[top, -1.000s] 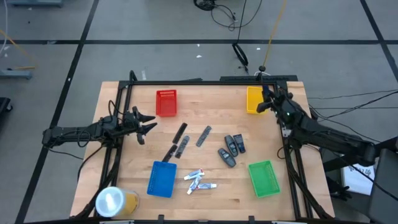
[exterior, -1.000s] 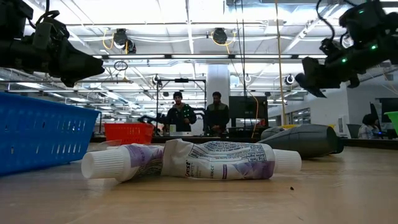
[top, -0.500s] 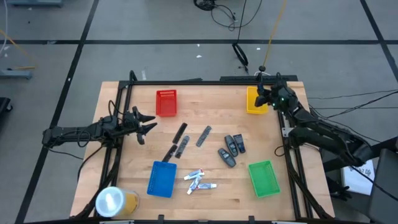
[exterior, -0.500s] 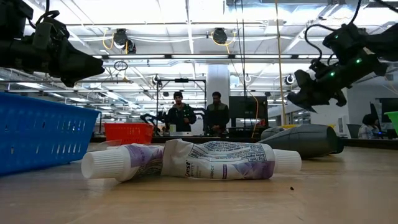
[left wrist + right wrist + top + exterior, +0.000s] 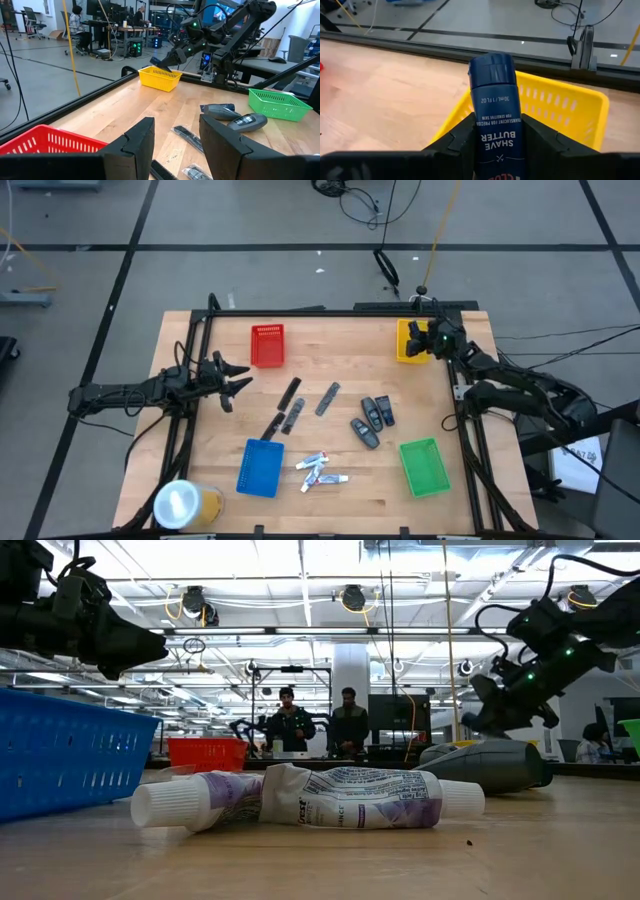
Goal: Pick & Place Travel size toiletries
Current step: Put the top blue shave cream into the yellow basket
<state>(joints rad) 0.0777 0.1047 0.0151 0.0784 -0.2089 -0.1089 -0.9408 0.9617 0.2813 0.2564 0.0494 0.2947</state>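
Yellow basket (image 5: 409, 340) upper right: open top, nothing over it but right hand (image 5: 428, 343) holding dark blue tube. Surface (image 5: 330, 365) between red basket (image 5: 267, 345) and yellow basket bare. Centre cluttered.

Left gripper (image 5: 176, 142) well above the wooden table (image 5: 150, 105), fingers parted with a clear gap.

Just ahead of the fingertips lie slim dark sticks (image 5: 187, 136); farther ahead, two dark oval pieces (image 5: 237, 116) side by side. A red tray's (image 5: 45, 142) rim sits close beside the gripper. Far across, the right gripper (image 5: 162, 61) hangs over a yellow tray (image 5: 159, 79); a green tray (image 5: 277, 104) stands apart from it.
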